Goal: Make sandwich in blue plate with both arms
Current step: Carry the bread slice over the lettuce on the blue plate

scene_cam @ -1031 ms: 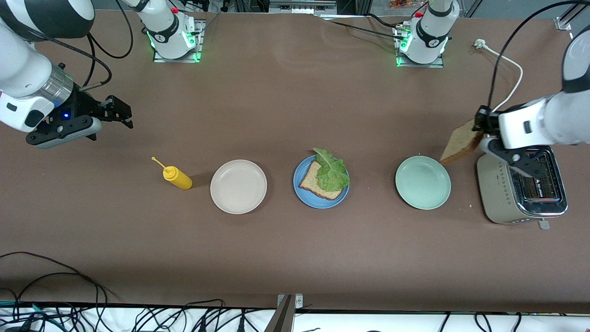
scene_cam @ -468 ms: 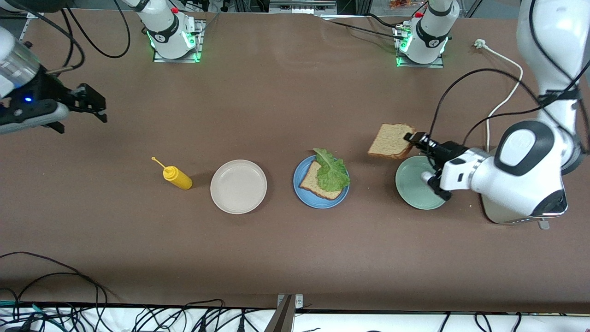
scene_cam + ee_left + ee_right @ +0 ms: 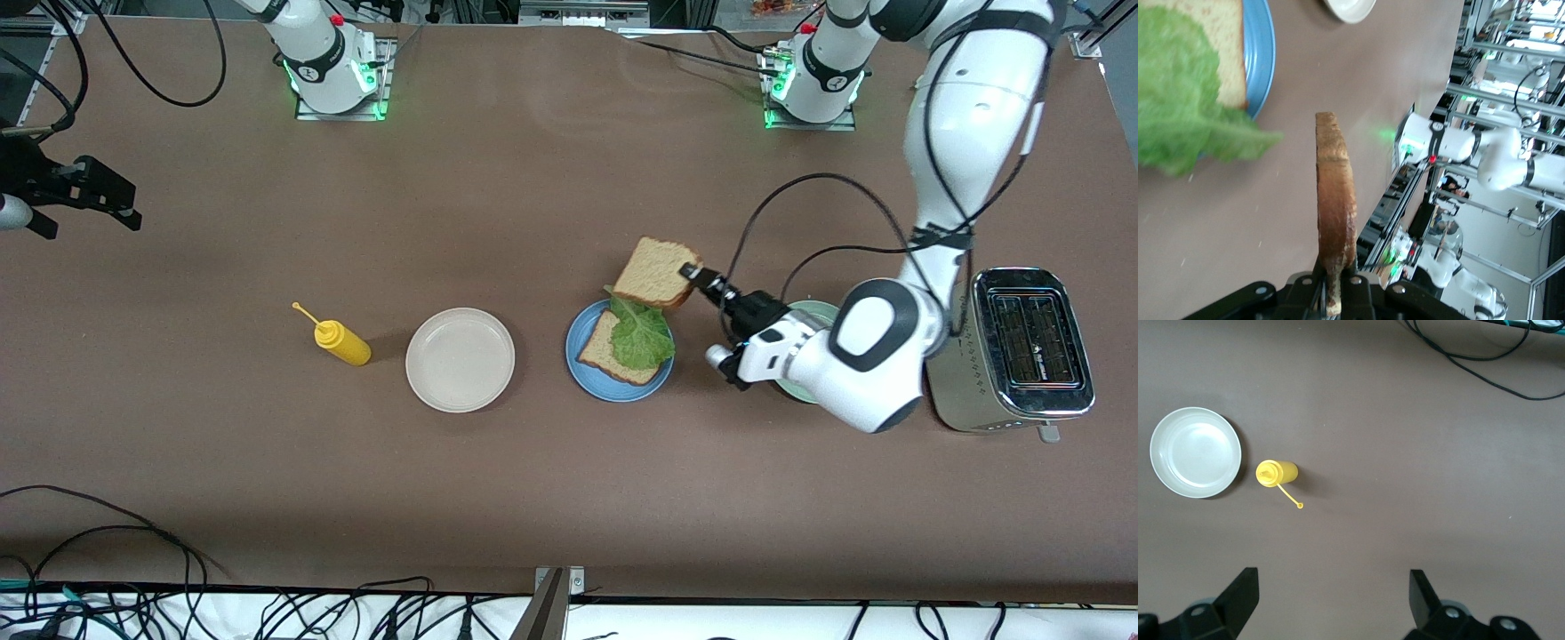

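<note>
Half-hidden mint plate point(image 3: 811, 313) under the left arm. Left gripper point(image 3: 693, 273) clamped on a bread slice point(image 3: 655, 272) over the blue plate point(image 3: 582, 372) rim. Right gripper point(image 3: 89, 191) spread wide, holding nothing, cut off at the table edge.

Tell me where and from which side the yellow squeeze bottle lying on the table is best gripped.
Probably across the round body of the yellow plastic squeeze bottle, coming straight down. It lies on its side on the brown table near the beige-white plate, so the fingers should straddle its width; the thin nozzle looks too slender to hold.

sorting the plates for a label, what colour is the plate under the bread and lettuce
Medium blue: the blue plate shows best in the front view.
</note>
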Robot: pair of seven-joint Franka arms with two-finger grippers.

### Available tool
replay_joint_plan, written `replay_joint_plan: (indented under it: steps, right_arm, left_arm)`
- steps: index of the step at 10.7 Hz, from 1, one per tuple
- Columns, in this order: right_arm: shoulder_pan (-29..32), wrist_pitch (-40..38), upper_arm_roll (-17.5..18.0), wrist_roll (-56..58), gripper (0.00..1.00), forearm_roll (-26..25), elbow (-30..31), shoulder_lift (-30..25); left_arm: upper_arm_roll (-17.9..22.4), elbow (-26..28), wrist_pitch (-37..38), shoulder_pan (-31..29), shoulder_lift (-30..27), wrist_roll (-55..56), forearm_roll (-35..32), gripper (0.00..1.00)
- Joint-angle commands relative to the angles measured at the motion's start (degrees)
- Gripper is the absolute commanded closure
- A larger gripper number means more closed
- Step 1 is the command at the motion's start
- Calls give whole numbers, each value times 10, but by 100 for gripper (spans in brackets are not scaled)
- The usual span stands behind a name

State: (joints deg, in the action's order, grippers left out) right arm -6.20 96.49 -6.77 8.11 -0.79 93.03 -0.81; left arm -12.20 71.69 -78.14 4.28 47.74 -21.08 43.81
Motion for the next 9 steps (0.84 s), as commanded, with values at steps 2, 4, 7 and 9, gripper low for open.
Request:
replay_joint_plan:
  steps: [2,4,7,9]
  right_arm:
    - [-4,-5,4,-41,0,37,-7,-1]
    - [-5,-4,5,-42,0,38,-7,0]
    - [-6,-3,6,-42,0,38,-7,5]
    - [-6,-3,4,-32,0,37,-7,6]
  left_arm:
    - [5,-25,-77,15,60,-52,95,100]
    - [7,-25,-94,13,79,-89,112,100]
    - [9,-23,-125,13,93,-118,109,100]
    - [10,-23,-150,13,109,-156,105,100]
